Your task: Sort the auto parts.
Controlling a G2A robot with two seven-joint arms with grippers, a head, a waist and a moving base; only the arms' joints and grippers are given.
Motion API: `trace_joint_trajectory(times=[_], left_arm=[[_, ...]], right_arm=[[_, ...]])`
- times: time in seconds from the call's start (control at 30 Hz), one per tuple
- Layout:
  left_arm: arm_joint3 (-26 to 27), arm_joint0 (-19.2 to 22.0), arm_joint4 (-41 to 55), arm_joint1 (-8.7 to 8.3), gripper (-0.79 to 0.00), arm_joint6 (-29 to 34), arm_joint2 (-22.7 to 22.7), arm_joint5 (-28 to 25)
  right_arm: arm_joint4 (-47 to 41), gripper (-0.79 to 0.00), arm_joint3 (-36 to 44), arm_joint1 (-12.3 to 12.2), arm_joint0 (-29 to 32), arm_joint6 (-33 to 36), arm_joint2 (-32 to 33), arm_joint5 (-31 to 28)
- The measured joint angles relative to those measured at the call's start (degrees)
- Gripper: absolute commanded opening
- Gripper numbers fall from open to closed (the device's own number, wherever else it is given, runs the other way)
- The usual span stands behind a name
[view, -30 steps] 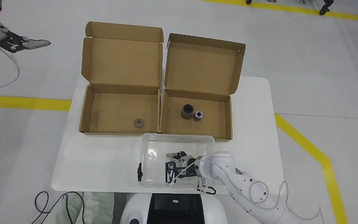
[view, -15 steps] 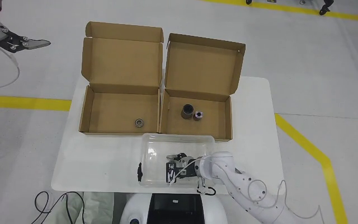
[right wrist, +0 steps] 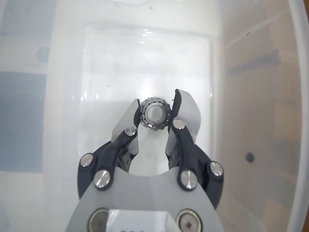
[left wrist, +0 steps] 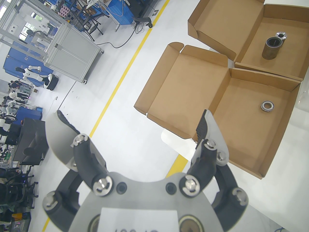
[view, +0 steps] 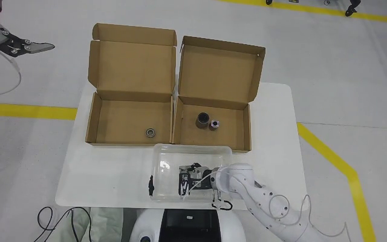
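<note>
Steel bearing (right wrist: 155,116) sits clamped between the right gripper (right wrist: 156,108) fingers, low in the clear bin (view: 158,158) at the table's (view: 272,121) 6 o'clock. That arm barely shifted over the last second, so the grasp looks settled; a matching bearing (view: 150,130) lies in the box (view: 92,118) at 11 o'clock. Left gripper (left wrist: 131,119) fingers gape, empty

Two cardboard boxes (view: 121,121) (view: 233,130), one clear tub (view: 190,147), four metal parts, one table (view: 272,121).
Two ring bearings: one bearing (view: 150,130) in the left box, one bearing (right wrist: 155,115) in the tub at lower centre. One dark sleeve (view: 202,120) and one small collar (view: 215,125) in the right box.
</note>
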State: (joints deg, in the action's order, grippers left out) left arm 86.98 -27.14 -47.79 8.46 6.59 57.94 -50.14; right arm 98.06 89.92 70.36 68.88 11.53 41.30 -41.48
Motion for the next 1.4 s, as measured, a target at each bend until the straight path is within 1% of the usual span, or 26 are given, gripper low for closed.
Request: trace_joint_trajectory(times=[0.27, 0.47, 0.6, 0.7, 0.97, 1.4], left_arm=[[0.0, 0.0, 0.0, 0.0, 0.0, 0.0, 0.0, 0.0], [0.0, 0.0, 0.0, 0.0, 0.0, 0.0, 0.0, 0.0], [0.0, 0.0, 0.0, 0.0, 0.0, 0.0, 0.0, 0.0], [0.0, 0.0, 0.0, 0.0, 0.0, 0.0, 0.0, 0.0], [0.0, 0.0, 0.0, 0.0, 0.0, 0.0, 0.0, 0.0], [0.0, 0.0, 0.0, 0.0, 0.0, 0.0, 0.0, 0.0]], right_arm=[[-0.6, -0.785, -0.6, -0.3, 0.6, -7.2, 1.0, 2.1], [-2.0, -0.785, -1.7, -0.4, 1.0, -15.6, 2.1, 4.1], [-2.6, -0.785, -0.6, -0.7, 1.9, -22.1, 3.0, 5.4], [-2.3, -0.785, 0.8, -1.1, 2.6, -25.6, 3.7, 6.0], [-2.3, -0.785, 5.4, -1.3, 2.5, -30.1, 4.3, 6.3], [-6.3, -0.785, 6.9, -0.6, -3.3, -39.5, 6.6, 6.1]])
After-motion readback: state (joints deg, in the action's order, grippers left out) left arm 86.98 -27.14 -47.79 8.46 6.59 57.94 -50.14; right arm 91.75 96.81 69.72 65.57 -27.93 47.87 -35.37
